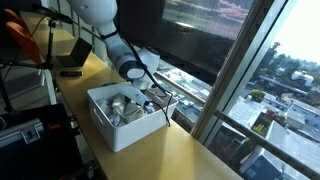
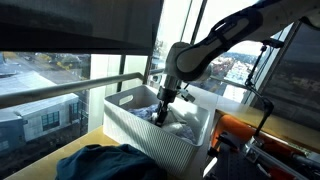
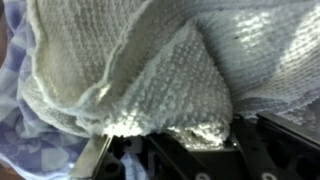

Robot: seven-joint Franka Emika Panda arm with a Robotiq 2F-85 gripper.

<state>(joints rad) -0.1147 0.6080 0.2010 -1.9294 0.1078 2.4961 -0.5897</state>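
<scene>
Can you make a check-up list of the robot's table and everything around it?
Surface: yellow wooden table, flat.
Job's things: cream knitted cloth inside white plastic basket.
Clutter: dark blue crumpled cloth on the table beside the basket.
Grippers: gripper down in the basket at the knitted cloth; partly open; closing or not unclear.
Cables: thin dark cables hang off to one side.
Surroundings: tall windows, city buildings outside.

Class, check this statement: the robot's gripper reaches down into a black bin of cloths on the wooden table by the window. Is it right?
No: the bin is white, not black, as both exterior views show. The gripper does reach into it among the cloths, on the wooden table by the window.
</scene>
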